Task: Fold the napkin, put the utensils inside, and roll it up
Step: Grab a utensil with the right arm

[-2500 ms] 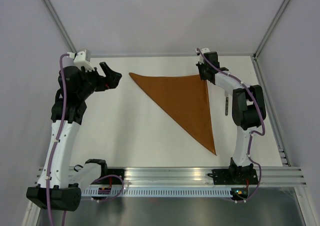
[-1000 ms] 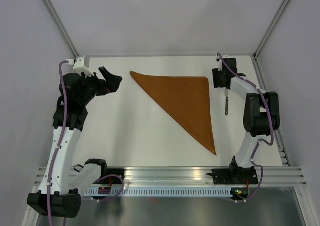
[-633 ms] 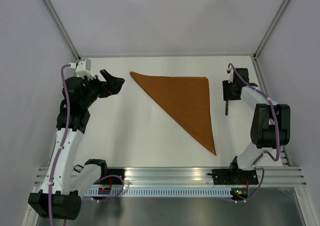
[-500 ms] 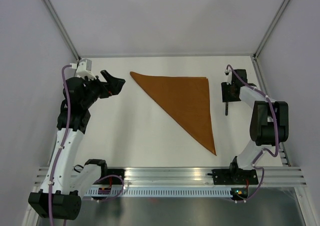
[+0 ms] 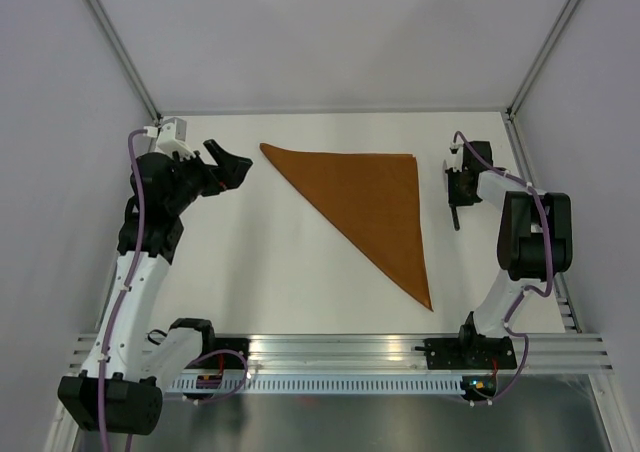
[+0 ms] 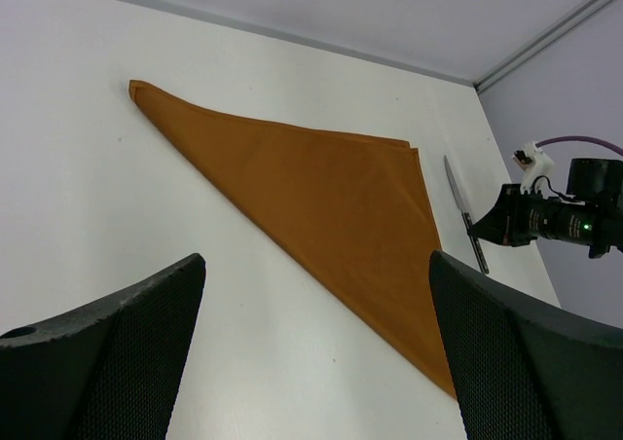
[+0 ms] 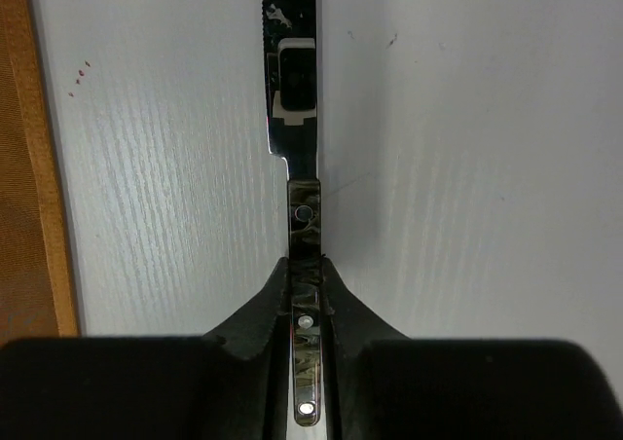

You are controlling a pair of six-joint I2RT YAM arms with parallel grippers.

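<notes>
The rust-orange napkin (image 5: pixel 370 207) lies flat on the table, folded into a triangle with its long tip pointing toward the near edge. It also shows in the left wrist view (image 6: pixel 321 187), and its edge shows in the right wrist view (image 7: pixel 29 167). The knife (image 5: pixel 456 217) lies on the table just right of the napkin. My right gripper (image 5: pixel 458 190) is low over it, shut on the dark handle (image 7: pixel 305 226), and the silver blade (image 7: pixel 295 90) sticks out ahead of the fingertips (image 7: pixel 273 294). My left gripper (image 5: pixel 232 167) is open and empty, raised to the left of the napkin.
The white table has metal frame posts at its back corners and a rail (image 5: pixel 340 352) along the near edge. The right frame rail (image 5: pixel 535 212) runs close behind the right arm. Bare table lies between the left gripper and the napkin.
My right gripper moved from the napkin's far right corner to the knife and came down onto its handle. My left arm shifted only slightly.
</notes>
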